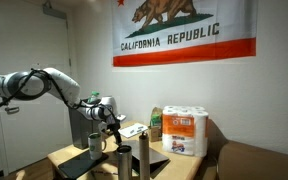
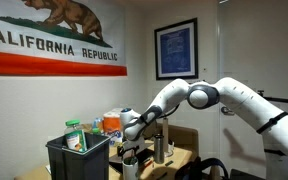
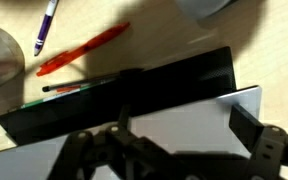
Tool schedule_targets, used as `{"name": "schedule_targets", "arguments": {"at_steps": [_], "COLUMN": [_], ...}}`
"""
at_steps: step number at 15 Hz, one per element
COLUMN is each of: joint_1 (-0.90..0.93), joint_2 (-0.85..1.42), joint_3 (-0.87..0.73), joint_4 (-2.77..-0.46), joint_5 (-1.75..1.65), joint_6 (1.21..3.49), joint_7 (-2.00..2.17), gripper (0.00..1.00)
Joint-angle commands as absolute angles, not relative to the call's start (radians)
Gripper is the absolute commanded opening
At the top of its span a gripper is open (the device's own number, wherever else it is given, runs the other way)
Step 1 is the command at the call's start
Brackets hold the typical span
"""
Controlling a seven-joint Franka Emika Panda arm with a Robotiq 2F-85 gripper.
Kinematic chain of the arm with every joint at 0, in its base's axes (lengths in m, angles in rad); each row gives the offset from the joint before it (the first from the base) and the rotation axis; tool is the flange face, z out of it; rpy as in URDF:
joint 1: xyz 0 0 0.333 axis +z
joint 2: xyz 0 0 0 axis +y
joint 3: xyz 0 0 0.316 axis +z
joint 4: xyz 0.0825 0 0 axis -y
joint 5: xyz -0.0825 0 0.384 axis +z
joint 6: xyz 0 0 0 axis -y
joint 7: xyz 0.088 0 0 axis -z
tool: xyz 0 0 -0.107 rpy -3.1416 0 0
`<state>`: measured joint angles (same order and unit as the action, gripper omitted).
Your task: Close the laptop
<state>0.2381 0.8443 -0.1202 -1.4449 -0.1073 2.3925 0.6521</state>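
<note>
Gripper spread apart, empty | laptop lid cropped, plain only in wrist view | exterior views: dim, unclear | orange pen wrist-only

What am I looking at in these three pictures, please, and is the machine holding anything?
It is one robot arm, steered by a person, ending in a two-fingered pincer. Two pictures come from cameras standing in the room; both show the arm reaching over a wooden table near a California flag. The third comes from a camera on the wrist, looking down past the pincer at the laptop, whose lid seems still up. Beside it lie an orange pen and a purple pen. A paper-towel pack stands on the table too. The pincer looks open and holds nothing.
</note>
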Motion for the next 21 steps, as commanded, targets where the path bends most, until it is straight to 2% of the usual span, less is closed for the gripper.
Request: {"name": "schedule_targets", "arguments": {"at_steps": [1, 7, 14, 21], "joint_1": [0.245, 0.226, 0.183, 0.176], "joint_2": [0.833, 0.843, 0.892, 0.881], "joint_3": [-0.112, -0.102, -0.089, -0.089], "joint_4": [-1.477, -1.483, -1.393, -1.391], "joint_5": [-0.086, -0.043, 0.023, 0.018], "joint_6": [2.376, 2.341, 2.134, 2.159], "joint_7": [0.657, 0.657, 0.644, 0.651], "gripper": [1.00, 1.00, 1.00, 1.00]}}
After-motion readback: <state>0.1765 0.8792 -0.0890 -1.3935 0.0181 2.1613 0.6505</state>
